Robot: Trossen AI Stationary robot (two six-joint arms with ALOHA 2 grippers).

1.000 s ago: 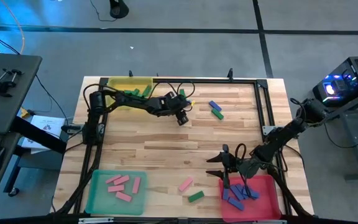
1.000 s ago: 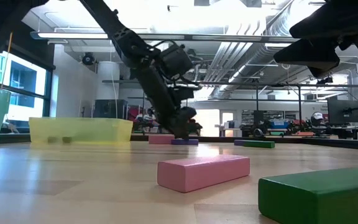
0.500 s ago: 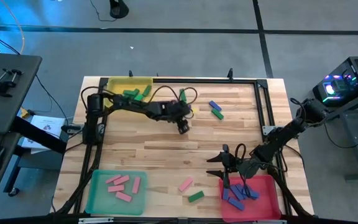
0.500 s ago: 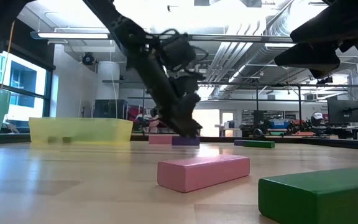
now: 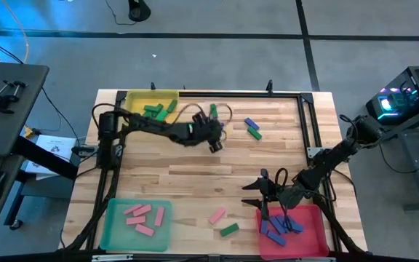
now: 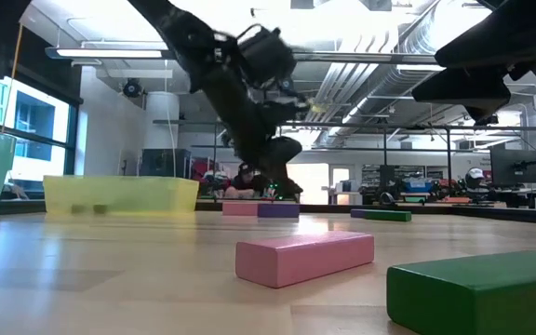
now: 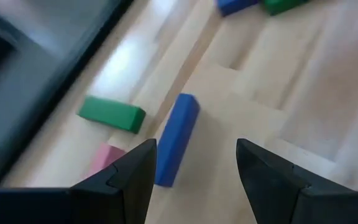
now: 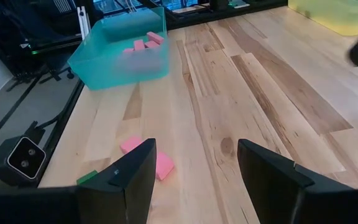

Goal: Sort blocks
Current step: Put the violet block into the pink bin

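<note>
Left gripper (image 7: 191, 171) near yellow tray (image 5: 133, 99), fingers apart, empty, over blue block (image 7: 176, 138). Right gripper (image 8: 194, 171) by red tray (image 5: 318, 213), fingers apart, empty.

A wooden table (image 5: 195, 182) carries a yellow tray (image 5: 133, 97) at its far left corner, a teal tray (image 5: 115, 233) near left, a red tray (image 5: 315, 218) near right.
</note>
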